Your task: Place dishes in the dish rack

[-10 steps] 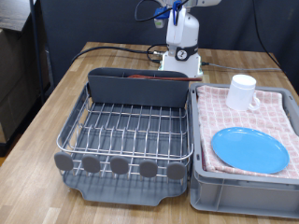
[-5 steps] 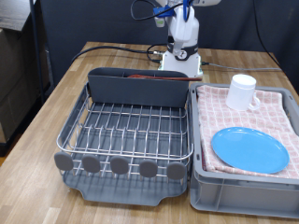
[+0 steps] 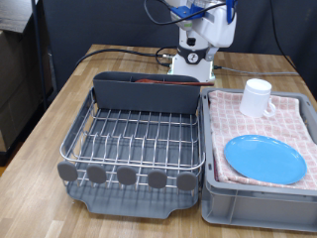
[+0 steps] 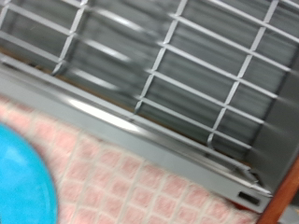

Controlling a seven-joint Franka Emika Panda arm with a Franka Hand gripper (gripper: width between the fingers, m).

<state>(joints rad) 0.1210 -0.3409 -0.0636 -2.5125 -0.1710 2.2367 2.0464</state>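
Note:
The light-blue plate (image 3: 264,159) lies flat on the pink checked cloth. The white mug (image 3: 257,97) stands upside down behind it. The dark reddish-brown spoon (image 3: 163,82) lies along the top of the grey caddy (image 3: 149,97) at the back of the dish rack (image 3: 134,139), whose wire grid is bare. Only the arm (image 3: 203,20) shows at the exterior view's top, with the gripper's fingers. The wrist view looks down on the rack's wire grid (image 4: 187,65), the cloth (image 4: 140,177) and the plate's edge (image 4: 19,177).
The grey bin (image 3: 260,203) with the cloth stands against the rack on the exterior view's right. The robot's white base (image 3: 193,61) and black cables (image 3: 119,52) are behind the rack. The wooden table (image 3: 50,119) runs along the left.
The arm's upper part has swung towards the exterior view's right at the top edge. The plate, mug, spoon and rack have not moved.

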